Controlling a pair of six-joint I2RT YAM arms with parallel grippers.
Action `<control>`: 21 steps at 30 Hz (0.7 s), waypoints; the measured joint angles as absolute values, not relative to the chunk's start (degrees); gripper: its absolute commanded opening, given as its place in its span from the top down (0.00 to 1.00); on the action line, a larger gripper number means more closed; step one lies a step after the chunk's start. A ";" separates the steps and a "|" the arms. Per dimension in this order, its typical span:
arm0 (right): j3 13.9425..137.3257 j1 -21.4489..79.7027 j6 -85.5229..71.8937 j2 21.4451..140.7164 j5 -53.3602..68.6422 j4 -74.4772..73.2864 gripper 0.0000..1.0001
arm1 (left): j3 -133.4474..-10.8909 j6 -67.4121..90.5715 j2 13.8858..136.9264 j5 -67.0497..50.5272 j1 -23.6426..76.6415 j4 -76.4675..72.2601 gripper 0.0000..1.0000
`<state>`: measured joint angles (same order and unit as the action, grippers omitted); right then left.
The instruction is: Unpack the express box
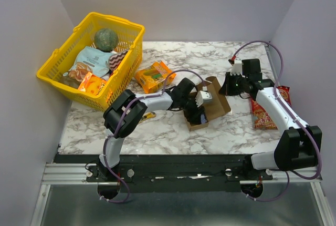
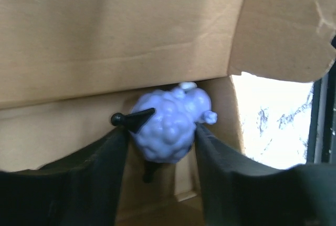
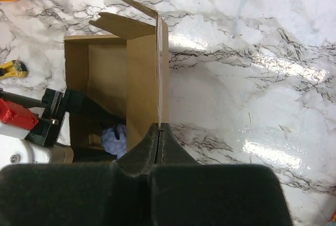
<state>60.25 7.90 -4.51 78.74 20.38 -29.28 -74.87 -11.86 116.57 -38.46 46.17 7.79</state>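
Left gripper (image 2: 161, 136), inside the express box (image 1: 218, 106), clasps a purple toy (image 2: 169, 126).

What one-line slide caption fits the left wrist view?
Left pincer clasps a lilac sheep toy inside the open express box.

A yellow plastic basket (image 1: 52, 65) stands at the far left corner of the white marble table (image 1: 173, 131), holding a dark green ball (image 1: 106, 39), a pale blue snack bag (image 1: 94, 58) and an orange packet (image 1: 92, 85). Just beside the basket lies an orange snack packet (image 1: 153, 76); a red snack bag (image 1: 262, 114) lies near the right edge. A lilac toy sheep (image 2: 168, 126) has black legs
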 measured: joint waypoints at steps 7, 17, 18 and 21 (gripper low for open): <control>60.12 7.92 -4.51 78.74 20.40 -29.39 0.99 | -74.48 -13.87 115.83 -40.49 44.75 8.43 0.72; 58.81 8.10 -4.21 78.54 19.51 -29.82 1.00 | -77.73 -13.17 108.36 -42.65 41.91 10.11 1.00; 58.78 8.14 -3.99 78.28 18.87 -29.93 0.99 | -78.52 -13.06 107.77 -42.65 41.58 10.31 1.00; 58.78 8.16 -3.05 76.84 16.78 -30.15 1.00 | -80.14 -13.76 104.47 -42.24 39.59 12.29 1.00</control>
<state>58.78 8.16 -3.05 76.84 16.78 -30.15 -80.14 -13.76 104.47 -42.24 39.59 12.29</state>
